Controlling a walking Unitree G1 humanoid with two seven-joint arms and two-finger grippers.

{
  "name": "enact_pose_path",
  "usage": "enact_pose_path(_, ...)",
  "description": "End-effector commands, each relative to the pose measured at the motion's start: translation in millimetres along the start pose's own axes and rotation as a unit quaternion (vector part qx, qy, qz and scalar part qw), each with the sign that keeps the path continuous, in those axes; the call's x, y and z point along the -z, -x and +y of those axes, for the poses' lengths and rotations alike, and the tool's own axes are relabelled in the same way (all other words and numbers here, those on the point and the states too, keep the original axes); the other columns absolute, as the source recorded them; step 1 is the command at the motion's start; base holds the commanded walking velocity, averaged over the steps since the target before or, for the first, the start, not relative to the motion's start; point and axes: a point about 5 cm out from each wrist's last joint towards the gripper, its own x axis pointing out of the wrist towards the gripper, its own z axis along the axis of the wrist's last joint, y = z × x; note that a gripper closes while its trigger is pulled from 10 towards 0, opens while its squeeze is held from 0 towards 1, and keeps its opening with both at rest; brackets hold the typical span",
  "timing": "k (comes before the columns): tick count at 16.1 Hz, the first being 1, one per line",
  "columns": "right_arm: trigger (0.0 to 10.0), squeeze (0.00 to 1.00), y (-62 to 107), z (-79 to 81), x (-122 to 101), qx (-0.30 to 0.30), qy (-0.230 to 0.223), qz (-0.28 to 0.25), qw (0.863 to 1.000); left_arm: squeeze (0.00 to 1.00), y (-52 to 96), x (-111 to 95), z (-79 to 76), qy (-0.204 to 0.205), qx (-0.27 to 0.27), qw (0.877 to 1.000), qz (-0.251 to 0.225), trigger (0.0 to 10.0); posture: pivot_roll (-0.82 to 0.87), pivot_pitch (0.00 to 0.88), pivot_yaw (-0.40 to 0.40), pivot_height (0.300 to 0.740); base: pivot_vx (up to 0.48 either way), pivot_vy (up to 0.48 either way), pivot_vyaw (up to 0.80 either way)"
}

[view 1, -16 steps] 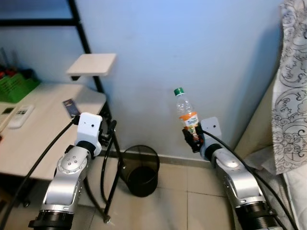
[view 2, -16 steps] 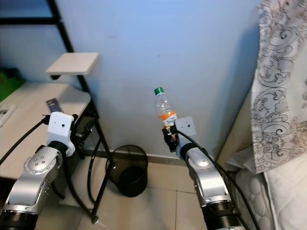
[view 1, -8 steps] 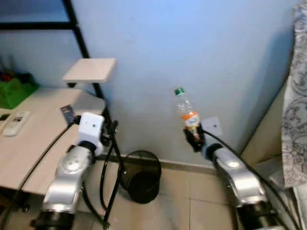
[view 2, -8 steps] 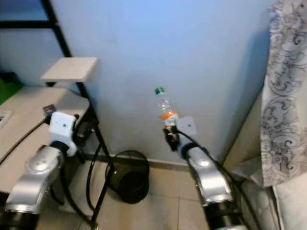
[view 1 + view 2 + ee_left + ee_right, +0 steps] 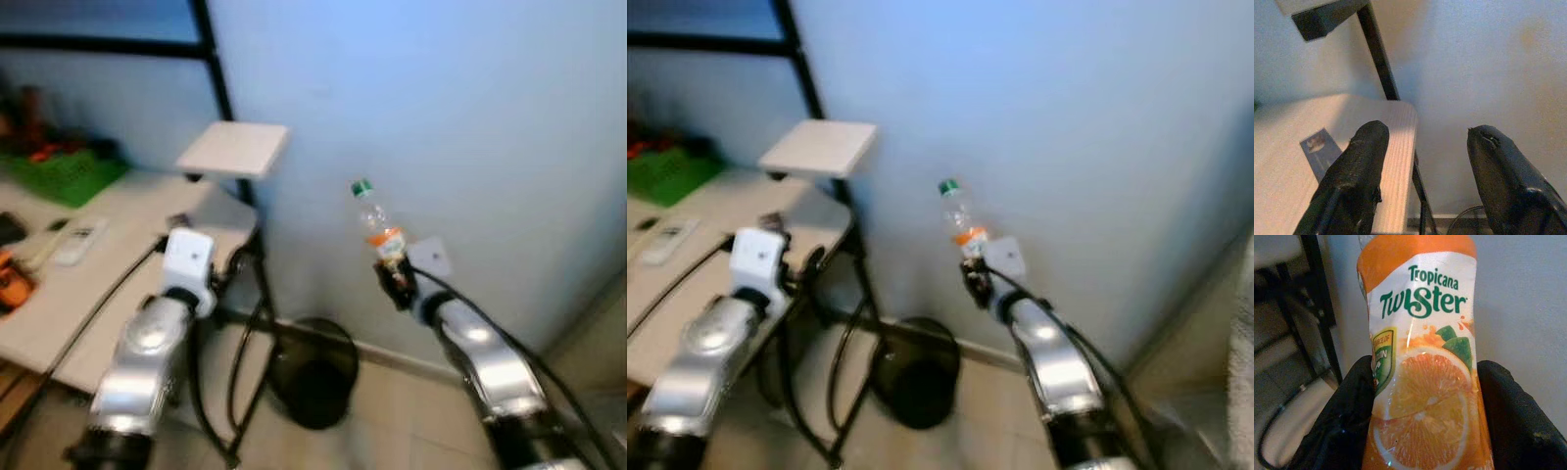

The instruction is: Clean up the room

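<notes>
- A bottle (image 5: 380, 235) with a green cap and an orange label is held upright by the right gripper (image 5: 396, 284), whose two black fingers (image 5: 1347, 416) are pressed against either side of the label
- The bottle is carried in front of the blue wall (image 5: 470, 117), raised well above the floor and up and to the right of the black bin (image 5: 315, 372)
- The left gripper (image 5: 1425, 196) is held out over the corner of the desk (image 5: 108, 264) with its fingers spread apart and nothing between them
- Compared with the pictures from a second ago, the whole scene has slid to the right and turned blurred; this is judged to be the head camera turning left, not the things moving
- More of the desk is now seen, with a green basket (image 5: 64, 171) and a remote (image 5: 76, 243) on it, and the patterned curtain has passed out of the picture
- The grip on the bottle is unchanged, and the bin has been brought nearer the middle of the picture
- The bottle is likely meant for the bin, but it has not yet been brought over it
</notes>
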Motion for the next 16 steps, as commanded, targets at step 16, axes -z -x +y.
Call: enact_pose_path(16,10.0,0.00,-45.4,20.7,43.2,-0.049,0.110,0.181,0.976,0.00,18.3,11.5,16.2,-0.224,0.206,0.948,0.092,10.0,0.02,0.000,0.037,0.740,0.074,0.000,0.00)
